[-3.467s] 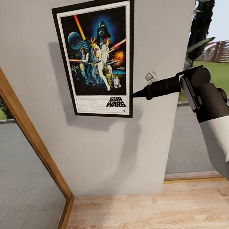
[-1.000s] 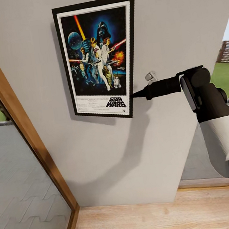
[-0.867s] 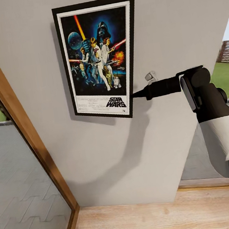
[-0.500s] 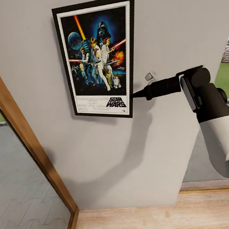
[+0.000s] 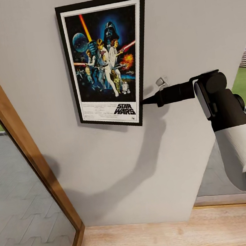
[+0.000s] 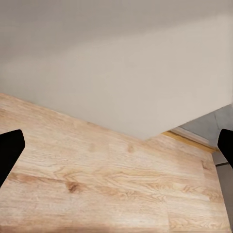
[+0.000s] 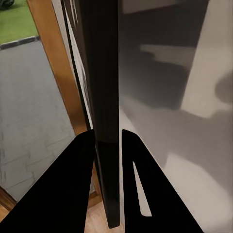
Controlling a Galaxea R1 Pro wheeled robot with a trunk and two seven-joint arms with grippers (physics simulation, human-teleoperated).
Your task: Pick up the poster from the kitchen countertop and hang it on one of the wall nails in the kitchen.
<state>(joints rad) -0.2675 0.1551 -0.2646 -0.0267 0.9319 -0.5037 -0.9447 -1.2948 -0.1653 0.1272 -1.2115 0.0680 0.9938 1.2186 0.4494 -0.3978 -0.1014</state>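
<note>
Floor: pale wood floor runs beneath the robot, with the left end effector hanging over it, fingers spread wide and nothing between them
Right arm: the right end effector is clamped on the poster at its lower right edge; the right wrist view shows the 2 dark fingers pressing either side of the black frame, seen edge-on
Change: against the picture from 3.5 s ago, the grey wall covers more of the outdoor scene at right and the wooden door frame has slid, so the camera has moved; poster and arm keep their pose
Meaning: judged a carry toward the wall, hanging not yet done; no nail can be made out
Poster: upright, slightly tilted, held close in front of the wall; black frame, white border, bright figures on dark blue, "STAR WARS" lettering at the bottom
</note>
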